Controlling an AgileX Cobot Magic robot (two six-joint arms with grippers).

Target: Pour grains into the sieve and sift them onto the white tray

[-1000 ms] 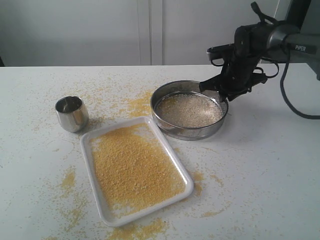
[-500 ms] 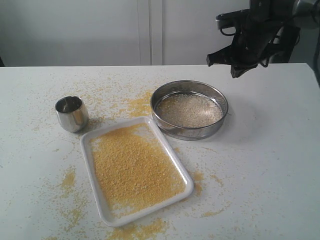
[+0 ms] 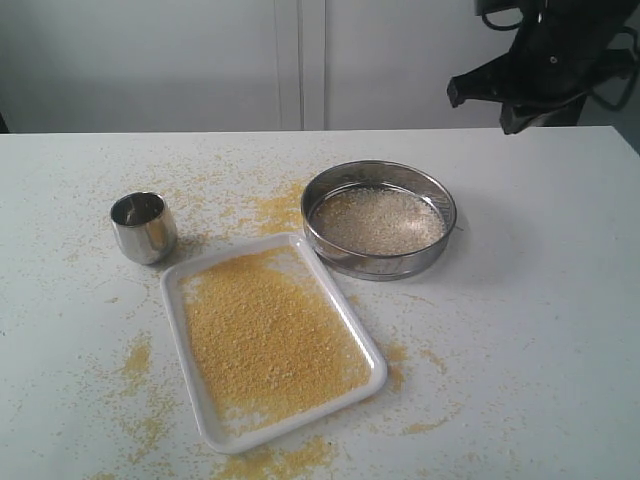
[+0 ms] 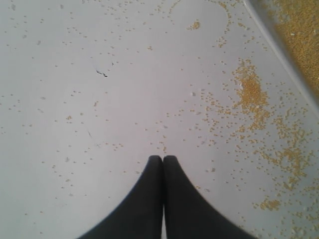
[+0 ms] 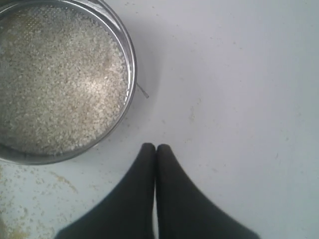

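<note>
Grains (image 3: pixel 270 335) are sorted: yellow meal covers the tray (image 3: pixel 300 420), and coarse pale bits sit in the sieve (image 3: pixel 380 268), which is on the table (image 3: pixel 520 330) just beside the tray. The right end effector (image 5: pixel 155 147), at the sieve rim a second ago, has lifted away and clenched empty. The left end effector (image 4: pixel 163 158) is also clenched empty over the table, so sifting looks finished.

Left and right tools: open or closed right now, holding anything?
Left tool: closed, holding nothing.
Right tool: closed, holding nothing, raised clear of the wide round steel-rimmed sieve.
</note>
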